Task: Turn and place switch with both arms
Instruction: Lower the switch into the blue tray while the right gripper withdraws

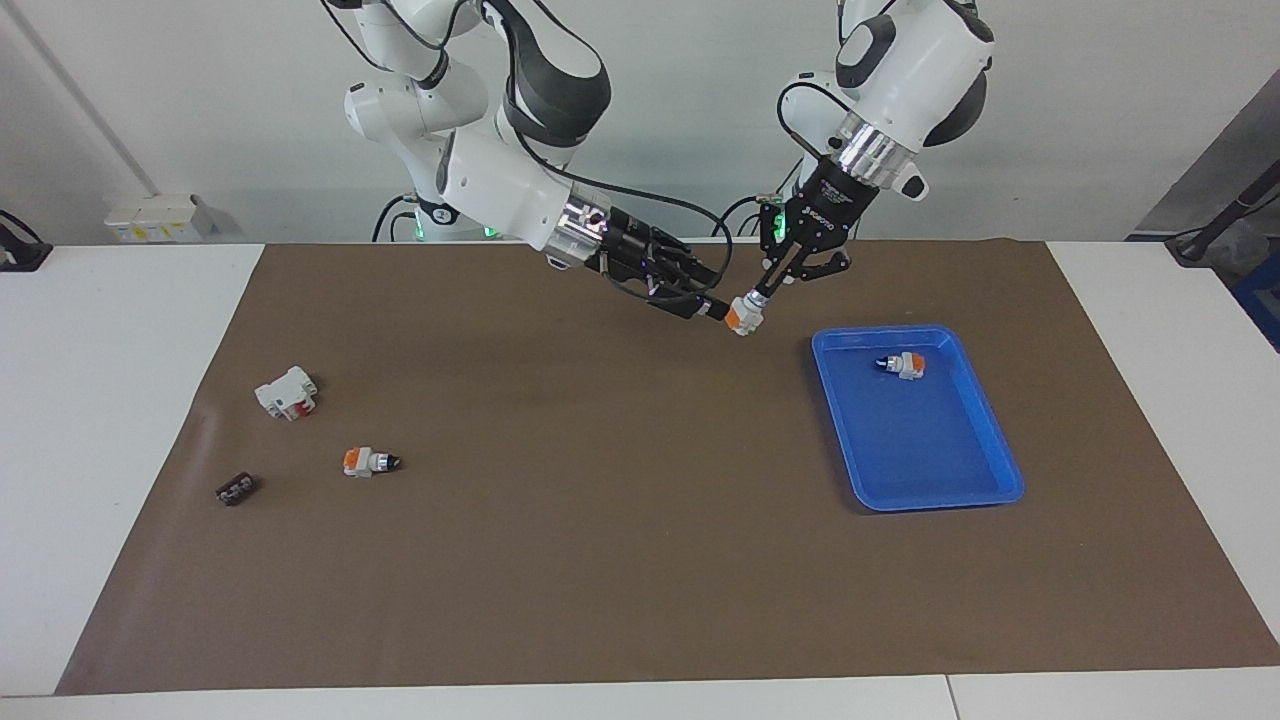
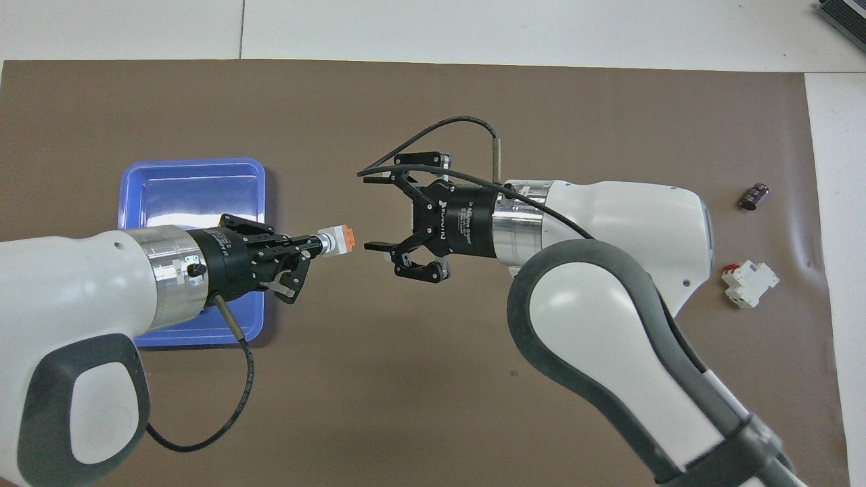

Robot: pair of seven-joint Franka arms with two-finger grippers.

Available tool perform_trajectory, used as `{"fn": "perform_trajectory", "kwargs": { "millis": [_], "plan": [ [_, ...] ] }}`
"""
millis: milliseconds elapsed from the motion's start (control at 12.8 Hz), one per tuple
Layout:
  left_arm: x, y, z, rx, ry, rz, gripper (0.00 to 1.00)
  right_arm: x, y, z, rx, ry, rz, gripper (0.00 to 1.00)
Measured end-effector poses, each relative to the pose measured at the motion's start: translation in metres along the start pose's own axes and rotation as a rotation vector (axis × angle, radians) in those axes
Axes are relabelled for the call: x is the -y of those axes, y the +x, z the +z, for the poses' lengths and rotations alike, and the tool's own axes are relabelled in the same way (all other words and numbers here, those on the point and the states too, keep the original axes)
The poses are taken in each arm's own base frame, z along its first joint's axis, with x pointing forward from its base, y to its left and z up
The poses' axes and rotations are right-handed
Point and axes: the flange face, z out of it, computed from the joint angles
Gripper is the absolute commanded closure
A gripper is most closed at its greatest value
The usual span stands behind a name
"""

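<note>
White table (image 1: pixel 120 420) – brown mat (image 1: pixel 600 520) on it, blue tray (image 1: pixel 1000 470) atop.

Left gripper (image 1: pixel 757 297) closed on the switch (image 1: pixel 743 316) above brown mat (image 1: pixel 600 560); right gripper (image 1: pixel 712 309) just beside its orange end. Another switch (image 1: pixel 903 365) in blue tray (image 1: pixel 1000 470).

left white jointed arm: black two-finger pincer (image 2: pixel 316 246) clamped, raised, pointing toward right | right white jointed arm: black pincer (image 2: pixel 373 211) spread wide, raised, facing left pincer

switch (image 1: pixel 743 317): white/orange | tray (image 1: pixel 990 440): blue | mat (image 1: pixel 600 560): brown | worktop (image 1: pixel 100 400): white | block (image 1: pixel 287 392): white, red mark | left gripper (image 1: pixel 757 298), right gripper (image 2: pixel 373 211): black
</note>
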Motion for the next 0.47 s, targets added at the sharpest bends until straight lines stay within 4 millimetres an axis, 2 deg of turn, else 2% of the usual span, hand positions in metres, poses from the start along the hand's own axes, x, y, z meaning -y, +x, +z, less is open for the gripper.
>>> {"fn": "perform_trajectory", "kwargs": {
  "millis": [234,468],
  "plan": [
    [-0.006,0.009,0.003,-0.064,-0.005,0.202,1.0,0.014,0.005,-0.03,-0.167,-0.01,-0.184,0.0],
    [-0.036,0.026,-0.005,-0.123,0.002,0.435,1.0,0.035,0.031,-0.072,-0.457,-0.079,-0.471,0.0]
  ]
}}
